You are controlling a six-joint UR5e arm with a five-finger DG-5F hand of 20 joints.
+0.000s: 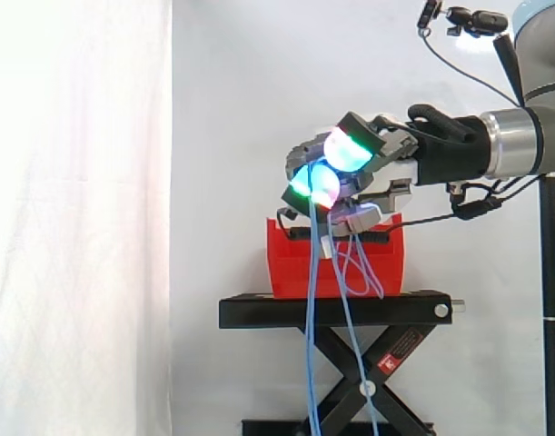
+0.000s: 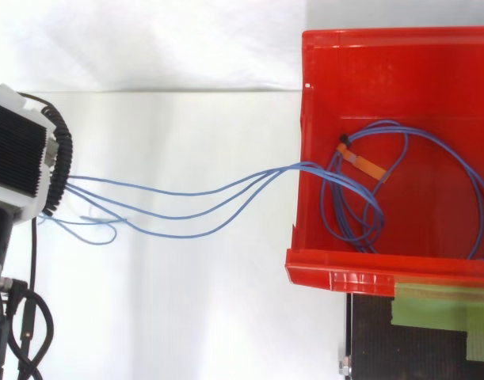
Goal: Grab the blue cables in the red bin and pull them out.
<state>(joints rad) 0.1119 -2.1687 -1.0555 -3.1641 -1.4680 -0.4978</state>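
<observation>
The red bin (image 1: 291, 268) stands on a black stand (image 1: 259, 312). My hand (image 1: 391, 154) hovers well out in front of the bin, its fingers curled with green and cyan pads glowing. It is shut on the blue cables (image 1: 311, 309), which hang from the fingers down in front of the bin and past the stand. In the top view the hand (image 2: 16, 150) sits at the left edge, and several blue strands (image 2: 194, 198) stretch from it over the bin's left wall (image 2: 299, 198). Loops of the cable lie coiled on the bin floor, bound by an orange tag (image 2: 362, 161).
A white curtain hangs behind the work. The stand is a scissor lift with crossed legs (image 1: 363, 377). Green tape (image 2: 440, 305) is stuck on the stand below the bin's front rim. A camera mount (image 1: 468, 20) sits above the arm.
</observation>
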